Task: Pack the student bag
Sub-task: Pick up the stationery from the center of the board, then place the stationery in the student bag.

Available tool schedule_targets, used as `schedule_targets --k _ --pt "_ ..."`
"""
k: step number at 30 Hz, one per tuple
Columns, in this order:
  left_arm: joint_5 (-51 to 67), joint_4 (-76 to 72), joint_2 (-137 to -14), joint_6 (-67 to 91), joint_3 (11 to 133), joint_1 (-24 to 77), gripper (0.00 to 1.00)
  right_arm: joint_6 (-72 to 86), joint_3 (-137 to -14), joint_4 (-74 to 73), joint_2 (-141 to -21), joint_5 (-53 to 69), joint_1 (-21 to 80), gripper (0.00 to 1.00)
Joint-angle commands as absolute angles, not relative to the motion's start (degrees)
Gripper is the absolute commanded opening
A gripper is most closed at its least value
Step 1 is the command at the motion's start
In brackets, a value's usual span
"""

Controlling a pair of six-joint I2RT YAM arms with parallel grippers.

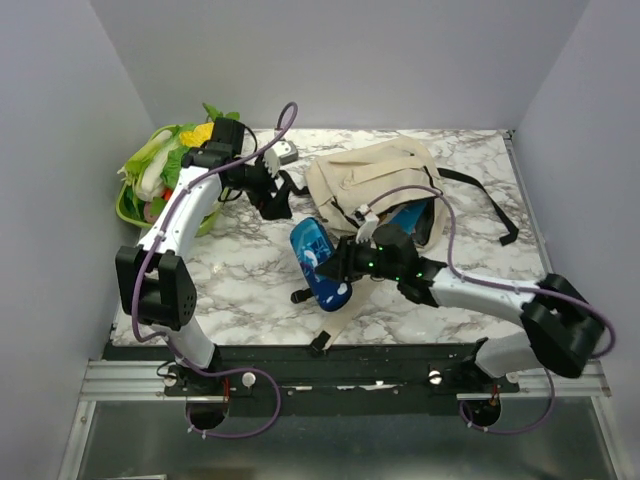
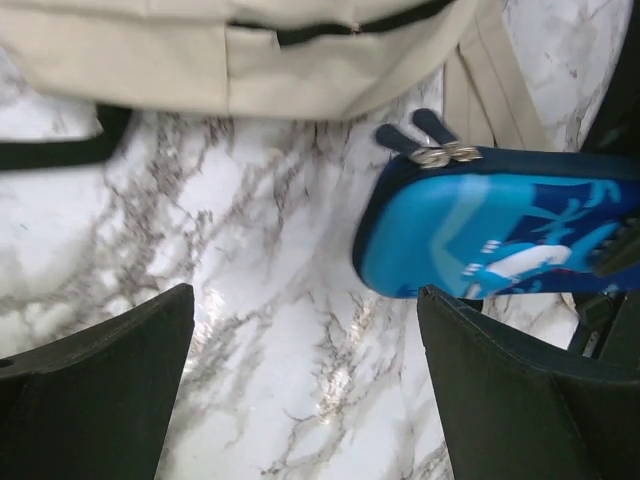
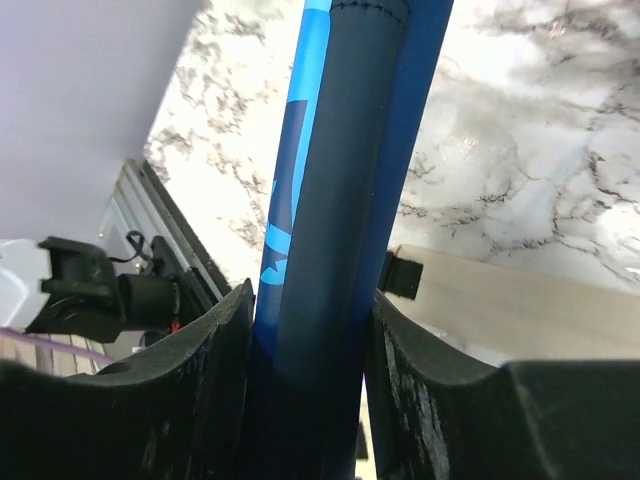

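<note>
The beige student bag [image 1: 375,178] lies at the back middle of the marble table, its opening toward the front right; its lower edge shows in the left wrist view [image 2: 250,60]. My right gripper [image 1: 345,262] is shut on a blue patterned pencil case [image 1: 318,262], holding it edge-on between its fingers [image 3: 215,370] in front of the bag. The case also shows in the left wrist view [image 2: 500,235] and the right wrist view [image 3: 330,250]. My left gripper [image 1: 275,200] is open and empty, hovering just left of the bag.
A green basket [image 1: 135,205] of toy vegetables stands at the back left. The bag's black strap [image 1: 490,205] trails right, and beige straps with black tips [image 1: 335,325] reach toward the front edge. A small grey object [image 1: 288,155] lies behind the left gripper.
</note>
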State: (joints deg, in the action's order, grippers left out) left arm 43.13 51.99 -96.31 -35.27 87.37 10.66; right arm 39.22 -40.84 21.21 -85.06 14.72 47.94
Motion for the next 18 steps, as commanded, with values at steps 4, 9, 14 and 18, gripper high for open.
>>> schedule_targets --k 4,9,14,18 --pt "42.3 49.9 -99.5 -30.9 96.8 19.1 0.99 39.6 -30.2 3.5 -58.1 0.5 48.1 0.39" --pt "38.5 41.6 -105.0 -25.4 101.6 27.2 0.99 46.9 -23.2 -12.3 -43.4 -10.9 48.0 0.39" --pt "36.4 40.1 -113.4 -25.1 111.8 32.4 0.99 56.9 -20.3 -27.4 -29.6 -22.7 47.9 0.38" --pt "31.0 39.0 -117.6 -25.9 116.8 36.9 0.99 60.4 -21.4 -34.0 -24.6 -27.9 47.9 0.38"
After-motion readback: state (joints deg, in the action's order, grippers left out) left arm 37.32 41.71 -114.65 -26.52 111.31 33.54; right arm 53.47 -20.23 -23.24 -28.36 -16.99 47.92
